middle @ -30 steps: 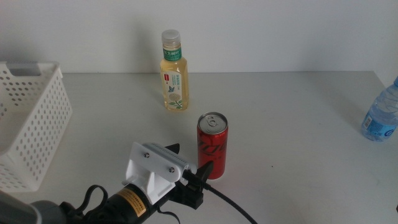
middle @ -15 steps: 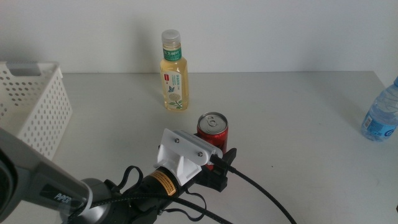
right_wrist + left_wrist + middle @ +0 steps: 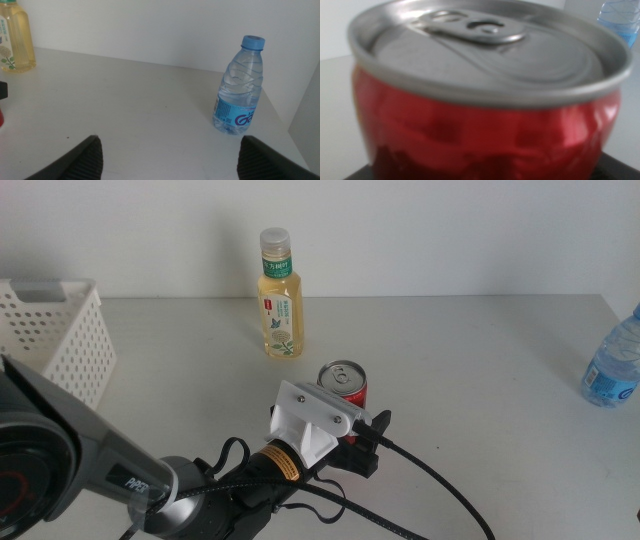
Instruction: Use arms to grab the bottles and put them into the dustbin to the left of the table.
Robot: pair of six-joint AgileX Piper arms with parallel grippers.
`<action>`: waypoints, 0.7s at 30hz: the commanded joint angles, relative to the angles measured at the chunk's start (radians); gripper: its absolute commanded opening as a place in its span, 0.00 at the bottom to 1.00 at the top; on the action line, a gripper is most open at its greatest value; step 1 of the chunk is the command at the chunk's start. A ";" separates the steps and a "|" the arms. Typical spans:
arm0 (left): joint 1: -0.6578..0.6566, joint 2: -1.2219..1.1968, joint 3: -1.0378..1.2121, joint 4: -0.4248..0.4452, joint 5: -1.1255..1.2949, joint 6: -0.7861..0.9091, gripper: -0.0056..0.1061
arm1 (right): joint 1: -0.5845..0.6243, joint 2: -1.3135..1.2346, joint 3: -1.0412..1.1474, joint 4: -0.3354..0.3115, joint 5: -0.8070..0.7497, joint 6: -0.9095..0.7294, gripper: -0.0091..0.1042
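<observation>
None of the three drink containers had reached the white perforated basket [image 3: 60, 340], which showed no bottle inside its visible part and sat well off to the left gripper's left. The left gripper [image 3: 362, 442] was right at the red can [image 3: 343, 387], and in the left wrist view the can [image 3: 485, 95] filled almost the whole picture, with only dark slivers of the jaws at its base; whether those jaws had closed on it could not be told. The can stood upright on the grey table [image 3: 480, 380], so it had not yet been lifted. Beyond the can, further from the left gripper, stood the pale-yellow drink bottle [image 3: 280, 295] with its green-white label, upright and untouched. The right gripper [image 3: 167, 162] waited with its jaws spread wide and empty, and the clear water bottle [image 3: 239, 87] with the blue cap stood upright ahead of it, a little toward one jaw, apart from both. By this showing the whole job remained: can first, then the two bottles.
</observation>
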 commanded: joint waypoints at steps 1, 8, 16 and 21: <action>0.000 -0.044 -0.019 -0.001 -0.099 -0.012 0.81 | -0.007 0.012 -0.010 -0.009 -0.082 -0.004 0.91; 0.000 -0.044 -0.019 0.012 -0.087 -0.013 0.46 | -0.007 0.012 -0.010 -0.009 -0.082 -0.004 0.91; 0.000 -0.246 -0.014 -0.010 0.232 -0.013 0.12 | -0.007 0.012 -0.010 -0.009 -0.082 -0.004 0.91; 0.001 -0.421 -0.014 -0.112 0.467 0.018 0.12 | -0.007 0.012 -0.010 -0.009 -0.082 -0.004 0.91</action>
